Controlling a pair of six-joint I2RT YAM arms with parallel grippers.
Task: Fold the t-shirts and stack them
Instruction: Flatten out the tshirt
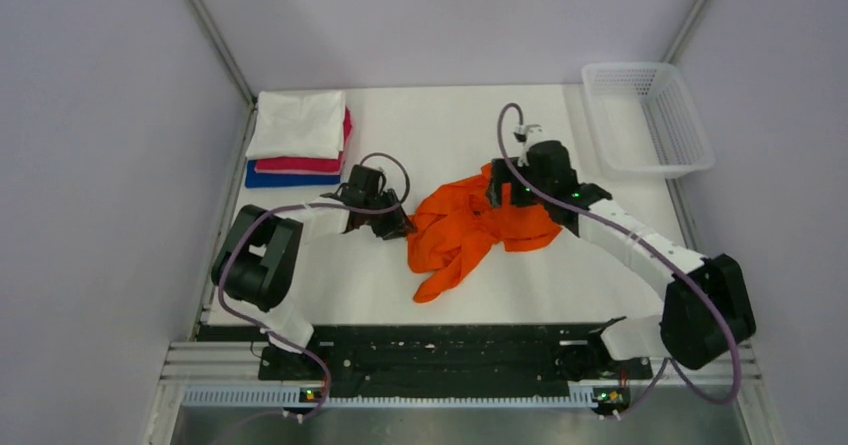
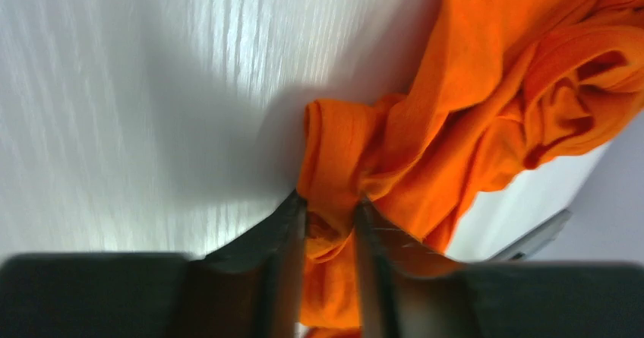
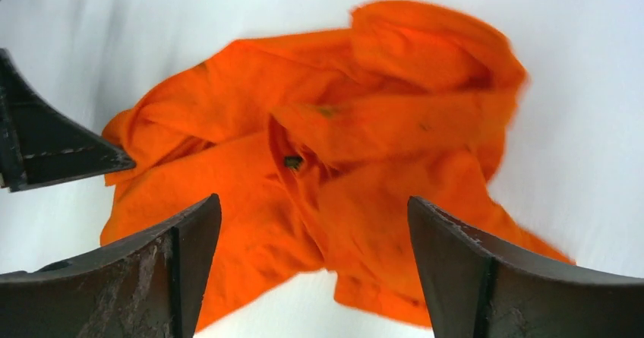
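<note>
Our left tool (image 2: 328,201) is clenched on a bunched fold of the orange t-shirt (image 1: 470,230). In the left wrist view its two dark fingers (image 2: 285,239) stand close together with a roll of orange cloth pinched between them, low over the bench (image 1: 450,125). From that pinch the cloth runs up and to the right in thick creases.

Our right tool (image 3: 311,209) is released, its jaws spread wide above the far right part of the shirt, with only rumpled cloth showing below them. We cannot tell whether its fingertips touch the cloth. In the right wrist view a small dark speck (image 3: 292,161) shows near the middle of the cloth. A dark wedge (image 3: 53,152) meets the shirt's left edge there, and it is our left tool.

From above, the orange shirt lies crumpled near the middle of the bench, between the two tools, with one strip trailing toward the near edge. Well apart from it, in the far left corner, sit the folded t-shirts: the white t-shirt (image 1: 298,123) on top, the pink-red t-shirt (image 1: 300,164) under it, and the blue t-shirt (image 1: 272,179) at the bottom. The left arm's wrist lies between the orange shirt and that stack.

A white mesh basket (image 1: 690,135) stands at the far right corner, apart from the shirt and beyond the right arm. A purple cable (image 1: 505,125) loops up from the right arm, just behind the shirt.
</note>
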